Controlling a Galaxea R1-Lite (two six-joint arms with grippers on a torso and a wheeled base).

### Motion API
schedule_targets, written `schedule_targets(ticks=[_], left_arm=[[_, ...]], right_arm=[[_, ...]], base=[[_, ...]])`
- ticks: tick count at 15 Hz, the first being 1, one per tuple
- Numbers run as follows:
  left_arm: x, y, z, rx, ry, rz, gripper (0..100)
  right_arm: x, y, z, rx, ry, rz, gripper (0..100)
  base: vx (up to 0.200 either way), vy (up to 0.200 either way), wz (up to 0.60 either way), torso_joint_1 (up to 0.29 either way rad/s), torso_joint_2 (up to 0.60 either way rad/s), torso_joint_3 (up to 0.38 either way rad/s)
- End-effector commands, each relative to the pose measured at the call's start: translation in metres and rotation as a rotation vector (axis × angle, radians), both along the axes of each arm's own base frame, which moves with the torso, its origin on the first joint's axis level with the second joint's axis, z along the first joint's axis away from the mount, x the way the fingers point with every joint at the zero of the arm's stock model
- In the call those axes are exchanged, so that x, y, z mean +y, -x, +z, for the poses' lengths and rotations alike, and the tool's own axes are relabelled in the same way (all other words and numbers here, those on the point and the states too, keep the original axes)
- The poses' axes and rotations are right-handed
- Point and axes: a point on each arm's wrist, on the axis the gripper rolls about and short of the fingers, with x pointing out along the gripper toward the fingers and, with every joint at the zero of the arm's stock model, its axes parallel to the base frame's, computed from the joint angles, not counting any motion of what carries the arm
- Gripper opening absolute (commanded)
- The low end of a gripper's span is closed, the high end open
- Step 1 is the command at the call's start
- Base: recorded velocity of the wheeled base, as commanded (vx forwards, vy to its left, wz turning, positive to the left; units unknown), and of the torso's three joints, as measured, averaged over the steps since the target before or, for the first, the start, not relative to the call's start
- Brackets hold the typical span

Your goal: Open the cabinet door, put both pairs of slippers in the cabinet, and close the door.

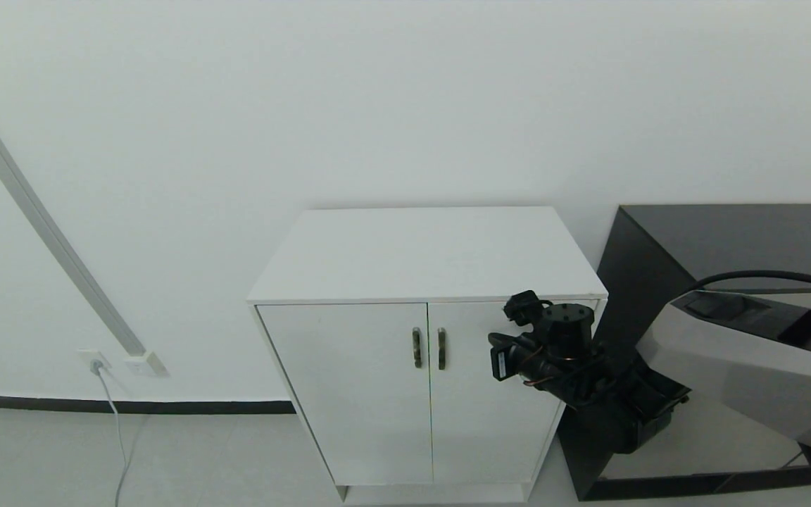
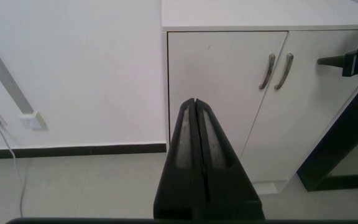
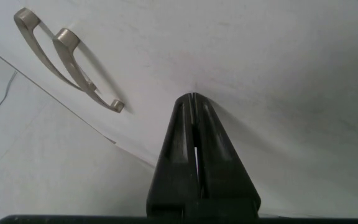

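The white cabinet (image 1: 419, 257) stands against the wall with both doors closed. Two metal handles (image 1: 429, 348) sit side by side at the middle seam. My right gripper (image 1: 498, 354) hovers in front of the right door (image 1: 490, 394), a little to the right of the handles. In the right wrist view it (image 3: 193, 98) is shut with nothing in it, its tip very near the door panel, the handles (image 3: 73, 68) off to one side. My left gripper (image 2: 194, 102) is shut and empty, held back from the left door (image 2: 222, 87). The right gripper (image 2: 334, 61) is seen beyond it.
A black glossy unit (image 1: 659, 282) stands close against the cabinet's right side. On the left wall are a slanted cable duct (image 1: 39, 218), a socket (image 1: 94, 360) and a hanging cord (image 1: 120, 436). Light floor (image 1: 131, 458) lies open left of the cabinet.
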Motion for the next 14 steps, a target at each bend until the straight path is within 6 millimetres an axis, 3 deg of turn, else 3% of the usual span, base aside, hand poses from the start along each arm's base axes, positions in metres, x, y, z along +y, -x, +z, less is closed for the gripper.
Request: schedule_targets(ticks=[1,9,14], left_arm=[[0.0,0.0,0.0,0.0,0.001,0.0,0],[0.0,0.0,0.0,0.0,0.002,0.0,0],[0.0,0.0,0.0,0.0,0.002,0.0,0]], right_arm=[[0.001,-0.001,0.001,-0.005,-0.003,0.0,0],[-0.002,-0.002,0.001,-0.006,-0.005,-0.006,0],[-0.016,0.016,0.006,-0.001,-0.001,-0.018,0]], base=[[0.0,0.0,0.0,0.0,0.0,0.0],[0.0,0.0,0.0,0.0,0.0,0.0],[0.0,0.0,0.0,0.0,0.0,0.0]])
